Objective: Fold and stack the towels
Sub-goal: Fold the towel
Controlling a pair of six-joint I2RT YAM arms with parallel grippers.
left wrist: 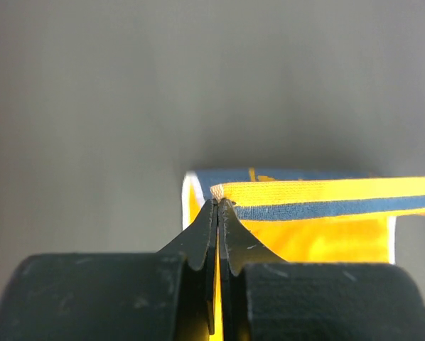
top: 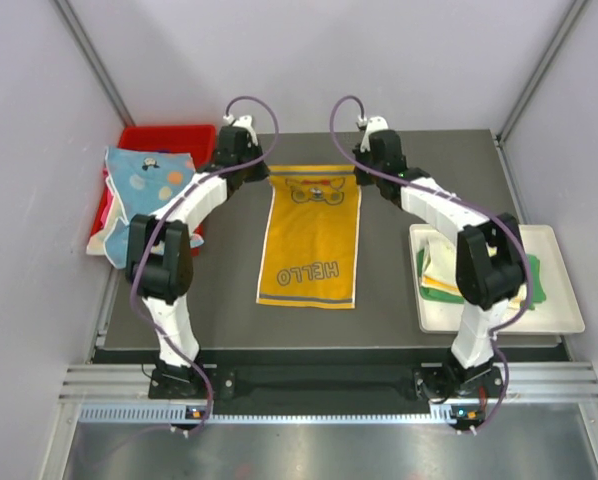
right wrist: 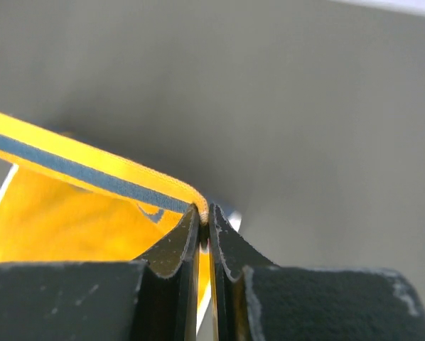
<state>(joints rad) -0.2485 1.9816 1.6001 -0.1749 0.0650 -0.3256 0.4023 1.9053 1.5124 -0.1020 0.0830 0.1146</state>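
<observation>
An orange-yellow towel point(top: 310, 245) lies lengthwise in the middle of the dark surface point(top: 429, 160). "HELLO" is printed in grey-blue across its near end, and there is a small drawing near its far end. The wrist views show a blue stripe just inside a yellow hem along the far edge. That edge is raised off the surface. The left arm's jaws are clamped tight on its left corner and the right arm's jaws on its right corner. A light blue towel point(top: 149, 185) with orange and white dots hangs over the red bin point(top: 169, 135). Folded yellow and green towels point(top: 439, 275) sit on the white tray point(top: 564, 300).
</observation>
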